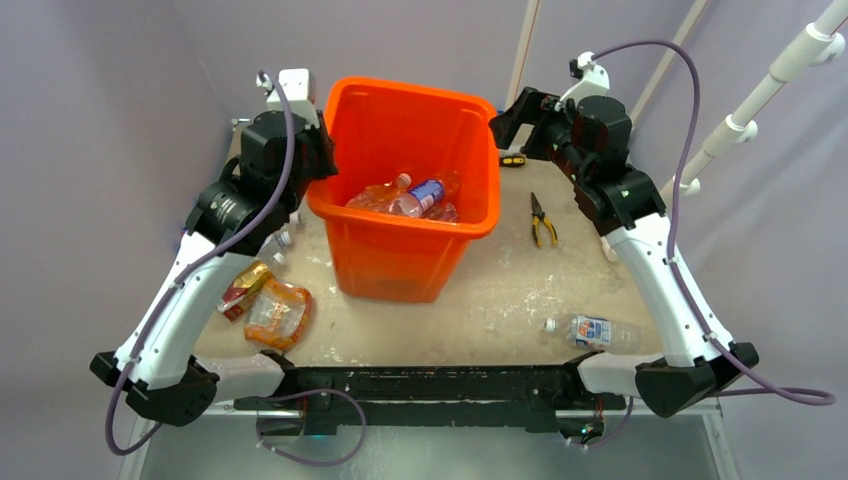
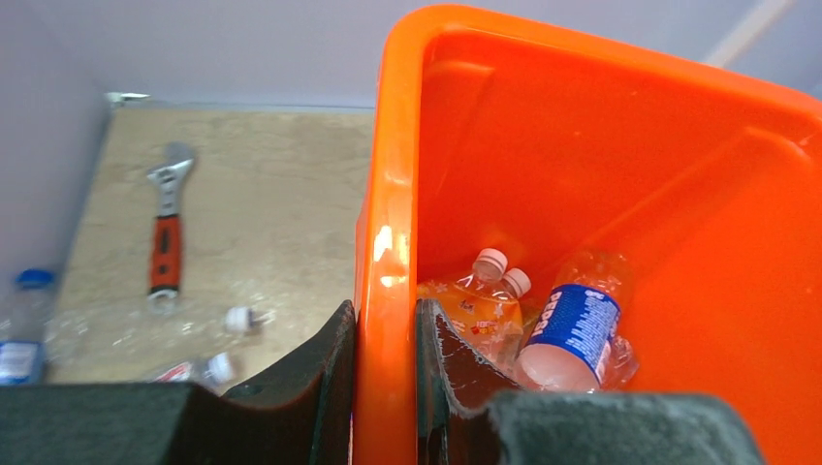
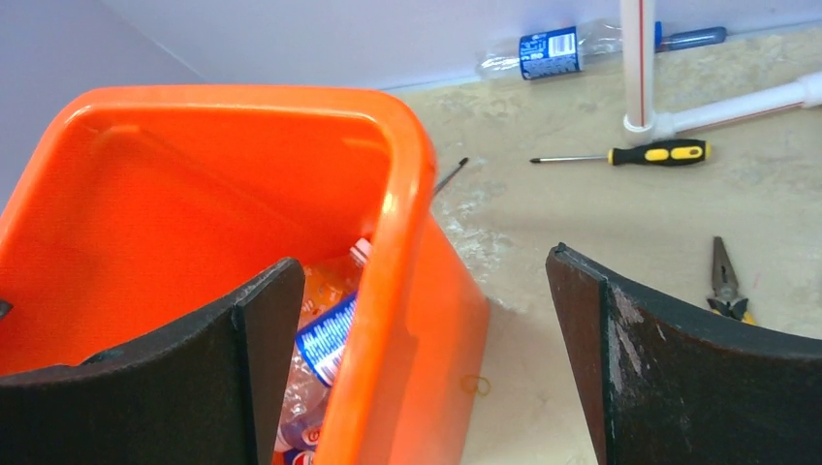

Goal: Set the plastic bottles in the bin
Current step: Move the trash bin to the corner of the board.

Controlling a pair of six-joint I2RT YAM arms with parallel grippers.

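Note:
The orange bin [image 1: 470, 215] stands mid-table. It holds several bottles, among them a blue Pepsi one [image 1: 427, 192], also seen in the left wrist view [image 2: 577, 329] beside an orange-label bottle [image 2: 480, 302]. My left gripper [image 1: 322, 165] is shut on the bin's left rim [image 2: 386, 242], one finger inside and one outside. My right gripper [image 1: 508, 122] is open and straddles the bin's right rear corner [image 3: 412, 194] without gripping it. One clear bottle [image 1: 592, 332] lies at the front right. Crushed orange and red packets [image 1: 275, 312] lie at the front left.
Pliers [image 1: 543, 220] and a yellow-handled screwdriver [image 3: 630, 155] lie right of the bin. An orange-handled wrench [image 2: 165, 232] and small bottles [image 2: 21, 325] lie on its left. Another bottle [image 3: 553, 48] lies by the far wall, near white pipes [image 3: 635, 68].

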